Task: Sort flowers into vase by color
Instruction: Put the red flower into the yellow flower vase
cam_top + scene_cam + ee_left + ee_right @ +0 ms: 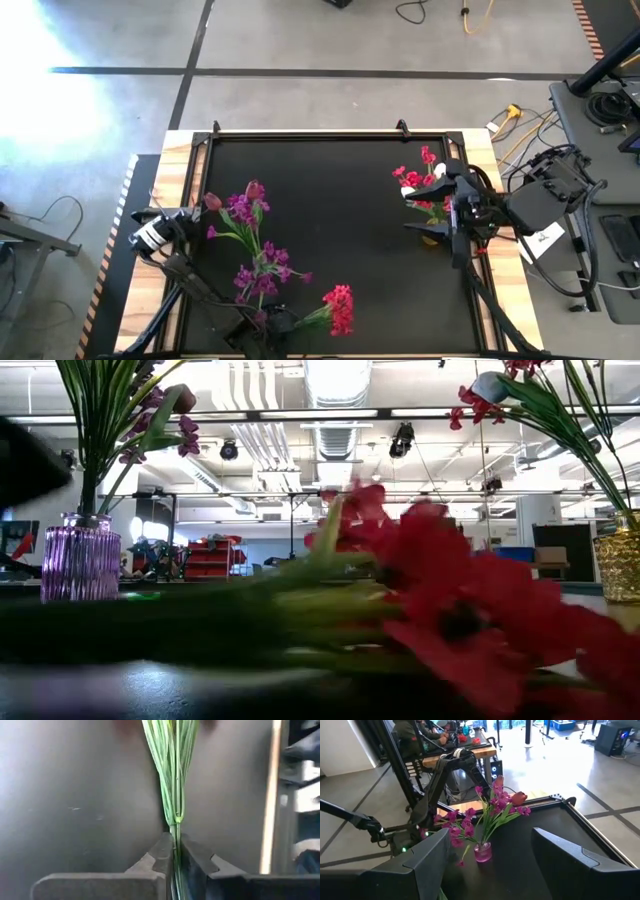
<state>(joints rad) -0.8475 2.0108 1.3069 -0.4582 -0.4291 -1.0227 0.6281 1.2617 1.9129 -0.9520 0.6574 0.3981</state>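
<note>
The black worktop [330,230] is carrying two vases. A purple glass vase [262,272] of purple flowers [243,210] is standing toward the left side of the worktop, nearer its front edge. A second, amber vase [620,565] holding red flowers [418,180] is sitting against the right edge, under the right arm.

The thing being handled is the loose bunch of red flowers [339,308], lying flat near the front edge, about midway along it. Its blooms are pointing toward the right edge, and its green stems are running back leftward along the front edge, straight into the left gripper [175,865]. So the stems' long axis is lying in line with that gripper's reach, with the blooms at the far end.

The left gripper is sitting low at the front edge, left of the blooms, its fingers pinched shut on the stems' bare end.

The right gripper [490,865] is hanging over the red bunch at the right edge, its fingers standing wide apart and holding nothing.

Judging by colour, the loose red bunch is likely bound for the vase at the right edge, well apart from the left gripper, so the lift would need to carry it across the worktop.
</note>
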